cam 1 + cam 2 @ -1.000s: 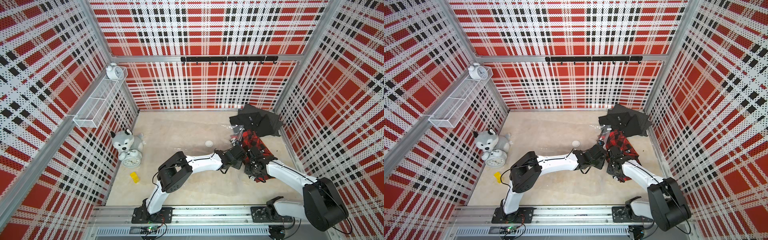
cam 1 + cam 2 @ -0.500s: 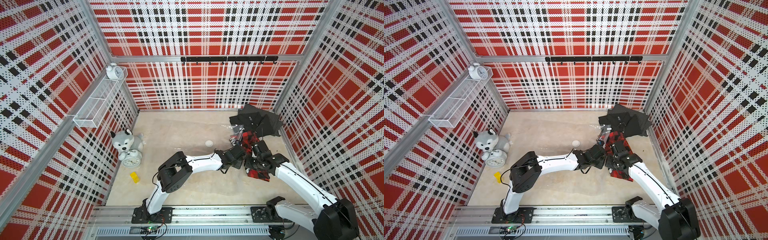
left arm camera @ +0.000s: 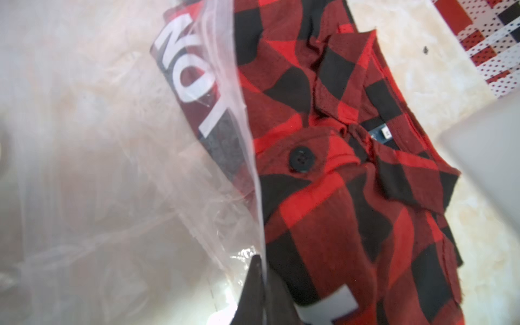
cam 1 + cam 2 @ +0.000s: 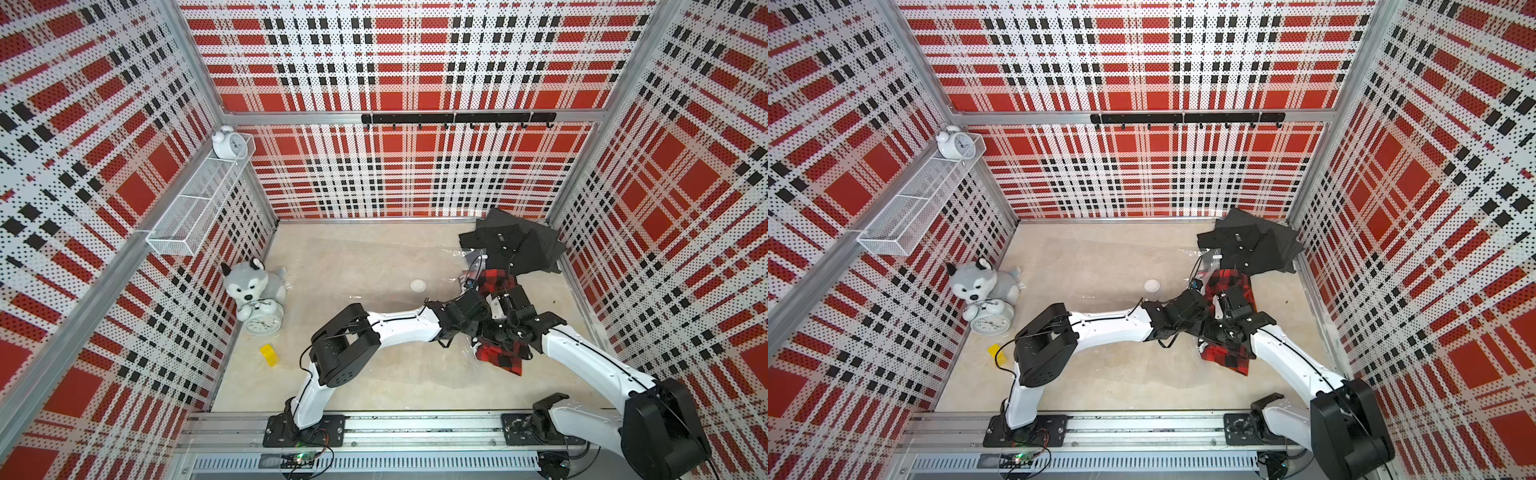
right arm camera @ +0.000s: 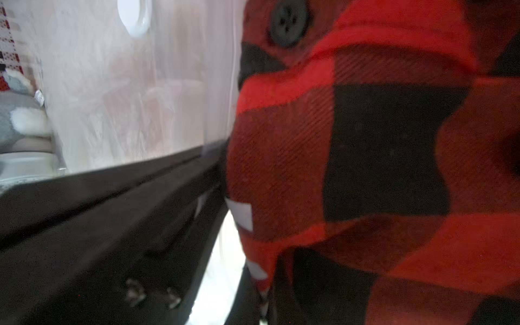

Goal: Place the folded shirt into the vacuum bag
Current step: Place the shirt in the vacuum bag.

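Both arms are seen reaching over the right part of the table (image 4: 374,374), their wrists close together.

Vacuum bag (image 4: 451,270): observed lying flat on the table, centre to right. Its round white valve cap (image 4: 418,285) faces up, left of the grippers. Crinkled film is visible at the bag's right edge.

Folded shirt (image 4: 500,359), red and black check: located at the bag's right edge, under both grippers, with one end toward the near side and the other toward the far side. In the left wrist view most of it (image 3: 337,197) lies outside the film. A strip of check is seen through the plastic beside a printed band; whether that strip is inside or beneath the bag cannot be told.

Left gripper (image 3: 257,266): fingers (image 3: 250,295) pressed together on the bag's edge, which is drawn taut up to them.

Right gripper (image 4: 498,307): closed, with shirt cloth bunched around it in the right wrist view (image 5: 365,168). The fingertips themselves are hidden by the cloth.

Also noted:
- A black garment (image 4: 515,245) lies at the far right corner, touching the shirt's far end.
- A plush husky (image 4: 249,282) and an alarm clock (image 4: 262,322) sit against the left wall.
- A yellow block (image 4: 269,354) lies near them.
- A second clock (image 4: 228,143) stands in the wire basket (image 4: 199,203) on the wall.
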`<state>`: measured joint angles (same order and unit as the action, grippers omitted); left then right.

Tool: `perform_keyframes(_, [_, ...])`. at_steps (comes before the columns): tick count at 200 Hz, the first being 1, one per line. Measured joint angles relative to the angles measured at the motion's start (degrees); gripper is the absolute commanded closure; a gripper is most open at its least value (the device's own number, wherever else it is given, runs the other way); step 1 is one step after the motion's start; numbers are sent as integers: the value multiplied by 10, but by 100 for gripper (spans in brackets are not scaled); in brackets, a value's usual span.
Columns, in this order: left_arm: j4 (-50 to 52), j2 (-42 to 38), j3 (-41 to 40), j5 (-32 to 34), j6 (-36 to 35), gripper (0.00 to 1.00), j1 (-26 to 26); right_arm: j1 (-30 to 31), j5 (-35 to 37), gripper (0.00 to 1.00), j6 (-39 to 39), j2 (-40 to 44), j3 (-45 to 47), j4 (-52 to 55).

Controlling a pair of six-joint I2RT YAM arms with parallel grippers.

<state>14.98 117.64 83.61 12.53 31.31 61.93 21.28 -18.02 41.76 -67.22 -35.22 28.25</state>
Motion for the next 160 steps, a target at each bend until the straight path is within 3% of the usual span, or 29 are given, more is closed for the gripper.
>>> perform_keyframes(55, [-5, -18, -3, 7, 2, 100, -6, 0, -17, 80, -1, -37, 19, -31])
perform_keyframes(87, [-29, -42, -6, 9, 1, 100, 5, 1, -12, 64, -6, -37, 7, -28])
perform_keyframes(160, [-55, -58, -11, 20, 3, 100, 8, 1, 72, 58, -19, 2, -44, 26])
